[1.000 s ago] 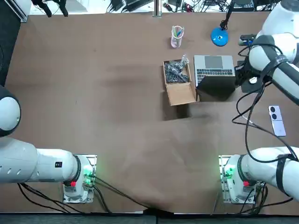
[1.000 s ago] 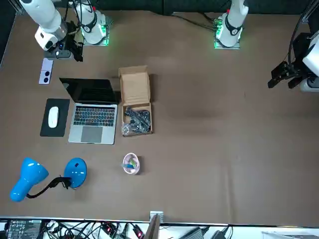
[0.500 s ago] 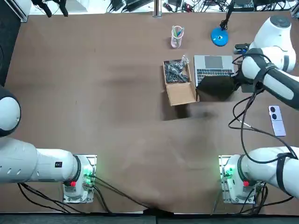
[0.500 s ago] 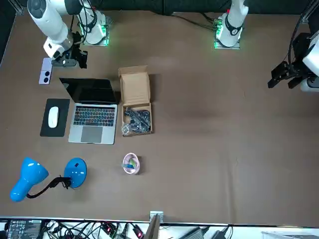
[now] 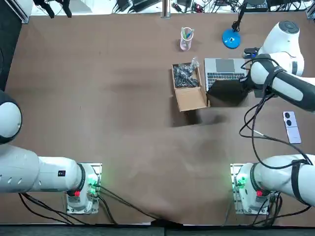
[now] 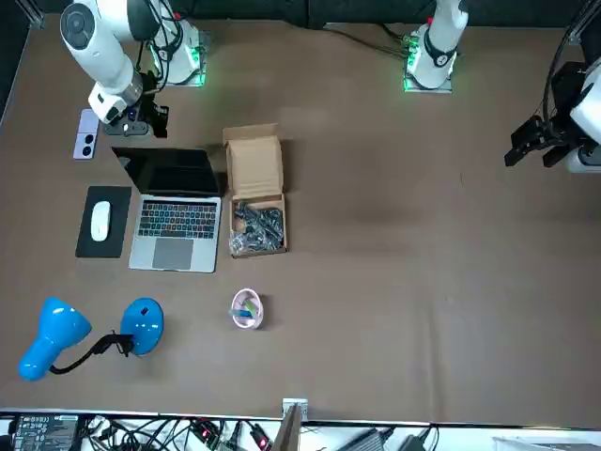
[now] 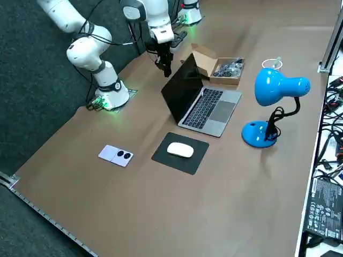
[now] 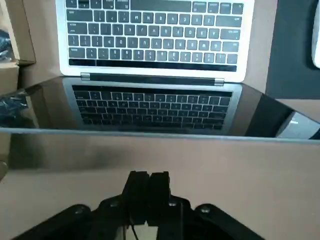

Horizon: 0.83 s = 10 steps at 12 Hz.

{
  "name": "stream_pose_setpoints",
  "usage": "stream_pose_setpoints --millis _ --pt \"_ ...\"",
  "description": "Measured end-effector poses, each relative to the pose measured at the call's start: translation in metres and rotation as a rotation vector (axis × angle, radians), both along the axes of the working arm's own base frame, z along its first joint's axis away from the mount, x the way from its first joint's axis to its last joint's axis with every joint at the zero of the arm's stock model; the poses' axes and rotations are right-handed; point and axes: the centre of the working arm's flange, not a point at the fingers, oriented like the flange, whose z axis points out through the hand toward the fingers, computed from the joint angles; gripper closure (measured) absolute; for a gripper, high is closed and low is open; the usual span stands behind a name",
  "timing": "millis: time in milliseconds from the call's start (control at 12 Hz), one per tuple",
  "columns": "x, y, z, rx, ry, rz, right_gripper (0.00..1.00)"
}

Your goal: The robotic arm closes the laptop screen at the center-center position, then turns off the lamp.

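Note:
The grey laptop (image 5: 226, 70) stands open, its dark screen (image 6: 169, 172) upright; the wrist view shows the keyboard (image 8: 152, 32) beyond the lid's top edge. My right gripper (image 5: 244, 82) hovers just behind the upper edge of the lid near its middle, also seen in the front view (image 6: 150, 125) and side view (image 7: 165, 68). Its fingers (image 8: 148, 186) are pressed together, shut on nothing. The blue lamp (image 7: 273, 85) stands beyond the laptop, its base (image 5: 231, 38) near the far edge.
An open cardboard box (image 5: 188, 86) of dark parts sits close to the laptop's left side. A cup of pens (image 5: 186, 38) stands behind it. A white mouse on a black pad (image 7: 181, 151) lies right of the laptop. A phone (image 5: 291, 126) lies nearer the robot's base.
My right arm has swung left and away from its base, bringing the gripper from beside the laptop's right edge to the back of the lid. The laptop stays open.

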Motion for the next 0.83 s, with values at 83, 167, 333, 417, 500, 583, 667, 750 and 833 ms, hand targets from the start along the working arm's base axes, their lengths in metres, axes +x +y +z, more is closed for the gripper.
stream_pose_setpoints --millis 83,167,333,417,500,583,667,750,833 --pt "0.001 0.0 0.0 0.001 -0.007 0.0 0.98" --pt "0.002 0.0 0.001 0.002 -0.018 0.0 0.98" --pt "0.006 0.0 0.004 0.006 -0.048 -0.003 0.98" --pt "0.008 0.001 0.005 0.009 -0.068 -0.007 0.98" --pt "0.013 0.001 0.004 0.014 -0.098 -0.011 0.98" --pt "0.017 0.0 0.002 0.017 -0.109 -0.013 0.98" --pt "0.021 0.0 0.0 0.02 -0.119 -0.015 0.98" --pt "0.026 0.0 -0.003 0.023 -0.129 -0.017 0.98" --pt "0.032 0.001 -0.005 0.026 -0.136 -0.018 0.98"
